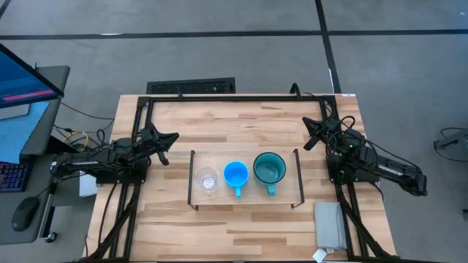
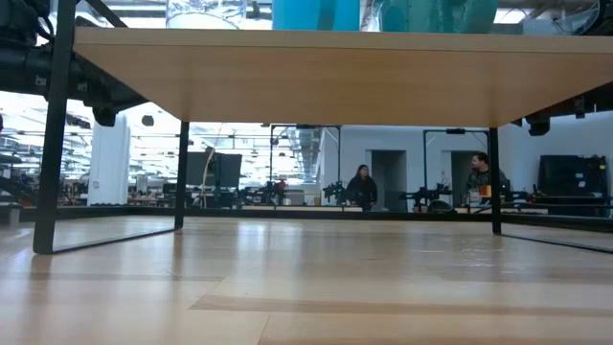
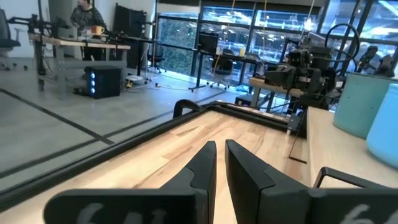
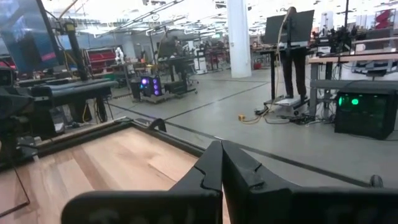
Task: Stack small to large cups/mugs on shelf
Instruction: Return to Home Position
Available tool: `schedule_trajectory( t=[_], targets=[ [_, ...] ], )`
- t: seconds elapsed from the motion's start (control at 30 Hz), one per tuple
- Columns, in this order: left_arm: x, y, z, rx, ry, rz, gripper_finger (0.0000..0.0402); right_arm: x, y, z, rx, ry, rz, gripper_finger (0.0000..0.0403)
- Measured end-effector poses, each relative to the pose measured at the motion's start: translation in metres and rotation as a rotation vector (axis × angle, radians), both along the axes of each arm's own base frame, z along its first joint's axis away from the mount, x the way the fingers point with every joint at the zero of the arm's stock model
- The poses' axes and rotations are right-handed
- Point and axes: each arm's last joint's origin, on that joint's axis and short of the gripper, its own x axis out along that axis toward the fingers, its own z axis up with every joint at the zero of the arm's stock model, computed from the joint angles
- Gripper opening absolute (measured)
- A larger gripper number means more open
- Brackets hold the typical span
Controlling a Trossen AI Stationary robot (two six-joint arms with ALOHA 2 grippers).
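The shelf [image 1: 219, 199], a low light-wood board on black wire uprights, stands in the table's middle. On it, in a row from left to right, stand the clear glass cup [image 1: 207, 180], the bright blue mug [image 1: 235, 174] and the larger teal mug [image 1: 269, 169], all upright on their bases. The low view looks under the board [image 2: 306, 77] and shows only the cups' bases at the top. My left gripper [image 1: 172, 137] is shut and empty, left of the shelf and a little farther back. My right gripper [image 1: 308, 133] is shut and empty, right of the shelf and farther back.
A grey folded object [image 1: 329, 223] lies at the table's near right corner. A black floor grate [image 1: 191, 87] lies beyond the far edge. A monitor and desk stand to the left. People [image 2: 365, 187] sit in the room behind. Bare tabletop lies in front of and behind the shelf.
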Motion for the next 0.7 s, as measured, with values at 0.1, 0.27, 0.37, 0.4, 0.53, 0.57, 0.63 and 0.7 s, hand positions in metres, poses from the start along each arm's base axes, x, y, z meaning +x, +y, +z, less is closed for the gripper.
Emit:
schedule_trajectory(
  t=[0.1,0.27,0.37,0.4,0.53,0.57,0.63,0.7],
  targets=[
    [0.0000,-0.0001,0.0000,0.003,0.002,-0.002,0.0025,0.0000,0.0000,0.0000,-0.001,0.001,0.000,0.0024],
    [0.0001,-0.0002,-0.0001,-0.027,-0.014,-0.010,0.0025,0.0000,0.0000,0.0000,-0.002,0.002,0.000,0.0024],
    [0.0005,-0.0009,-0.0003,0.003,0.004,-0.034,0.0025,0.0000,0.0000,0.0000,-0.002,0.002,-0.001,0.0024],
    [0.0006,-0.0011,-0.0003,0.019,0.012,-0.043,0.0025,0.0000,0.0000,0.0000,-0.002,0.002,-0.001,0.0024],
    [0.0011,-0.0022,-0.0006,0.035,0.022,-0.083,0.0025,0.0000,0.0000,0.0000,-0.002,0.002,-0.001,0.0024],
    [0.0012,-0.0026,-0.0007,0.028,0.019,-0.099,0.0025,0.0000,0.0000,0.0000,-0.002,0.002,0.000,0.0024],
    [0.0017,-0.0039,-0.0012,0.008,0.015,-0.147,0.0025,0.0000,0.0001,0.0000,-0.002,0.002,0.001,0.0024],
    [0.0022,-0.0052,-0.0017,-0.006,0.014,-0.193,0.0025,0.0000,0.0001,0.0000,-0.002,0.002,0.001,0.0024]
  ],
)
